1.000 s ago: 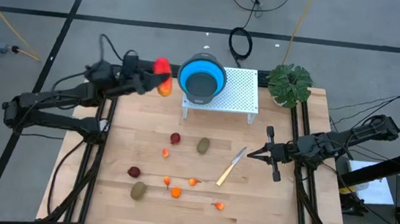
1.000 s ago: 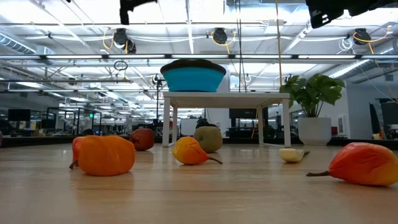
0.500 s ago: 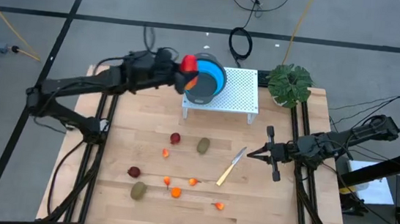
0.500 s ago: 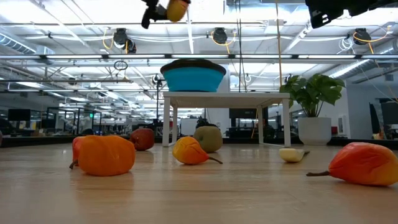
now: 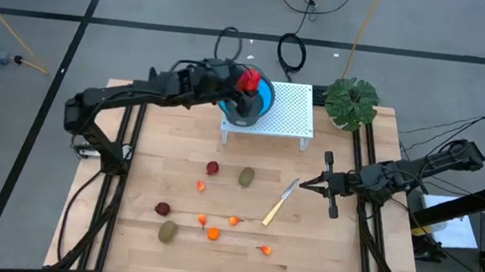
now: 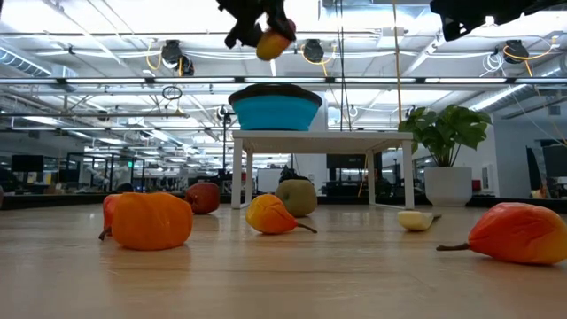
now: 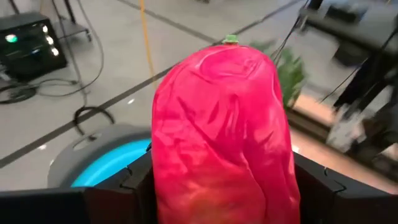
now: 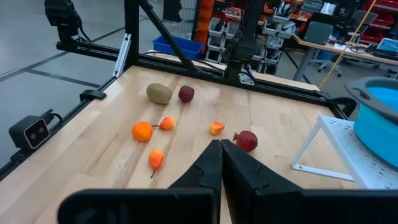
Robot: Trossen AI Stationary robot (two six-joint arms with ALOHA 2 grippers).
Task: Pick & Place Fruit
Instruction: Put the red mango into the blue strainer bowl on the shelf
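Counter (image 5: 321,251): pale wood planks, rectangular, dark frame rails down both sides.

Left arm (image 5: 130,98) has swung further toward the middle of the back edge than half a second ago. Its left end effector (image 5: 244,86) now hangs over the bowl rim; before it was just short of the bowl. Its fingers are clamped on the oblong red-yellow fruit (image 7: 224,134): wrinkled red skin going yellow at the lower end, green stem nub on top. Low view shows that fruit (image 6: 272,42) in the air above the bowl, not touching it.

Right arm (image 5: 417,175): same place as before, near the right edge. Right end effector (image 5: 307,186) has its fingers pressed together, nothing held, tip just beside the knife.

White stand (image 5: 285,113) at the back edge, middle: flat perforated top on four thin legs. Blue bowl (image 5: 255,101) sits on its left end, round, grey rim.

Green leafy plant (image 5: 351,100) at the back right corner, white pot.

Knife (image 5: 279,202): slim, yellow handle, lies diagonal, right of centre.

Loose fruit, none moved:
- brown-green oval one (image 5: 246,177) mid-counter, a second (image 5: 167,231) toward the front left
- dark red round one (image 5: 212,167) beside the first oval, another (image 5: 162,208) above the second
- tiny orange ones (image 5: 213,233) scattered along the front half, smooth, some with short stems
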